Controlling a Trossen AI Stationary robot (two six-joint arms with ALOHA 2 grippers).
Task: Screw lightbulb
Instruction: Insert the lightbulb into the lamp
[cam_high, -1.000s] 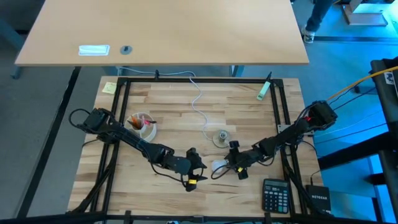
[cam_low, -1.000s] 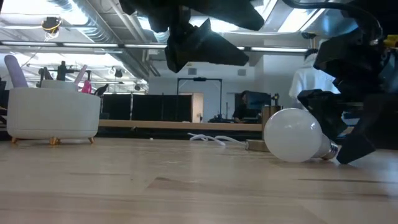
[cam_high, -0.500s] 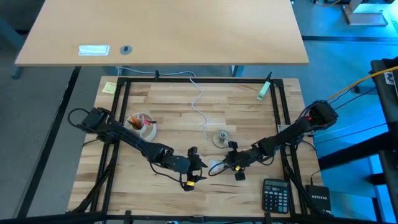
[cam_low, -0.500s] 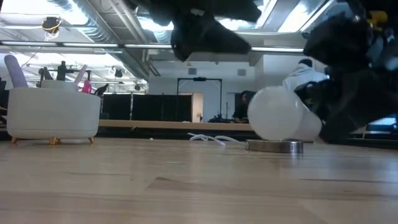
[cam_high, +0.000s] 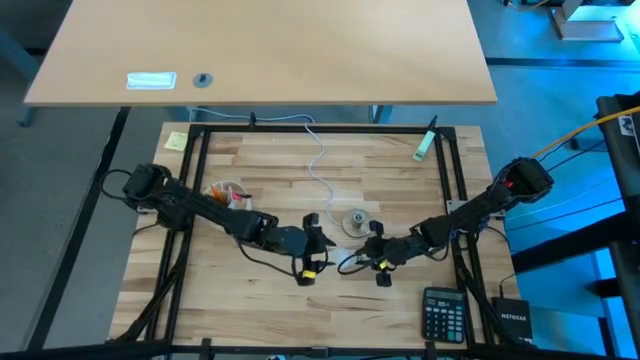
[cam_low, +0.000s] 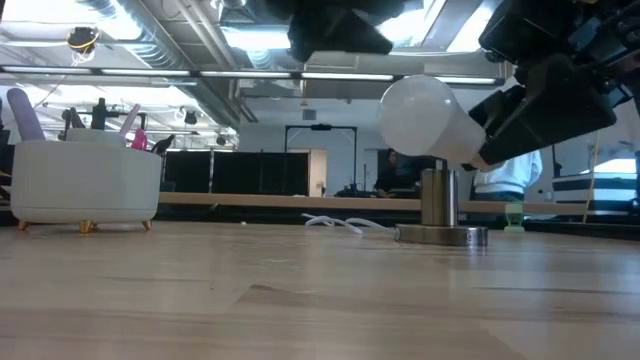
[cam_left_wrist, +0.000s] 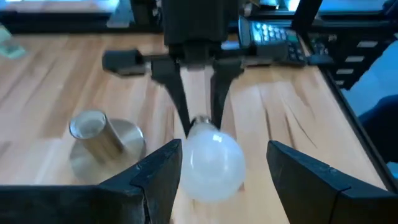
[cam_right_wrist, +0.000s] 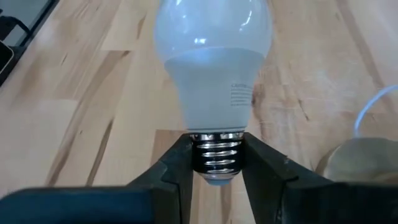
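1. Standing on the wooden table just beside the raised lightbulb is the silvery socket with its white cord; a calculator lies near the front right corner.
2. A white container at the left holds pink and purple items.
3. The right gripper pinches the lightbulb's screw base, holding it tilted above the table.
4. The left gripper faces the glass end, fingers spread on either side.

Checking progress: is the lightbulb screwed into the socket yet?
Not yet: the lightbulb hangs tilted beside the socket, its base pinched in the right hand.
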